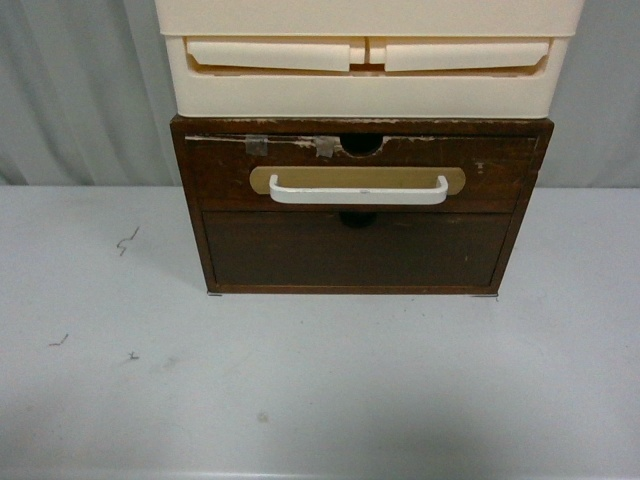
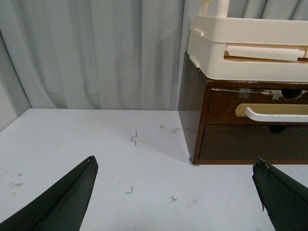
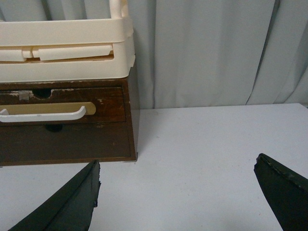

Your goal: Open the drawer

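Observation:
The drawer [image 1: 215,175] is the upper one of a dark brown wooden chest, shut flush, with a white bar handle [image 1: 358,192] on a tan oval plate, a half-round notch and tape on its chipped top edge. It also shows in the left wrist view [image 2: 221,103] and the right wrist view [image 3: 108,103]. My left gripper [image 2: 175,166] is open over the table, short of the chest's near corner. My right gripper [image 3: 177,166] is open over the table beside the chest's other corner. Neither gripper shows in the front view.
A plain brown drawer front [image 1: 355,250] without a handle sits below. Cream plastic drawers [image 1: 366,60] are stacked on the chest. The grey-white table [image 1: 300,390] has small dark marks. A pale curtain [image 2: 96,53] hangs behind.

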You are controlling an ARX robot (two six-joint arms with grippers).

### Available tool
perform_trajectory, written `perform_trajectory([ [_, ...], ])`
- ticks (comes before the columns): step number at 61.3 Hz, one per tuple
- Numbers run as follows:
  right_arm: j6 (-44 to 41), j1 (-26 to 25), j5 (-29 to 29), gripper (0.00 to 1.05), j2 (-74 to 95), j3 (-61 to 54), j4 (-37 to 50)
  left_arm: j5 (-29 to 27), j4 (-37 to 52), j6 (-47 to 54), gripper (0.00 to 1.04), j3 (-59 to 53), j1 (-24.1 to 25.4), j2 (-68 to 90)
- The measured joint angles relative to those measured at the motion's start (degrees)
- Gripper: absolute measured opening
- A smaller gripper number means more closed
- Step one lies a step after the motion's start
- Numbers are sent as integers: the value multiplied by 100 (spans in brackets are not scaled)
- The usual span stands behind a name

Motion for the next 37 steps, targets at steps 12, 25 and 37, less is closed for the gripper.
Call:
perform_trajectory([
  [12, 0, 0, 0, 98, 0, 0, 0, 0, 0, 0, 98, 0, 0, 0],
  [25, 0, 0, 0, 98, 0, 0, 0, 0, 0, 0, 98, 0, 0, 0],
  [37, 0, 0, 0, 98, 0, 0, 0, 0, 0, 0, 98, 0, 0, 0],
])
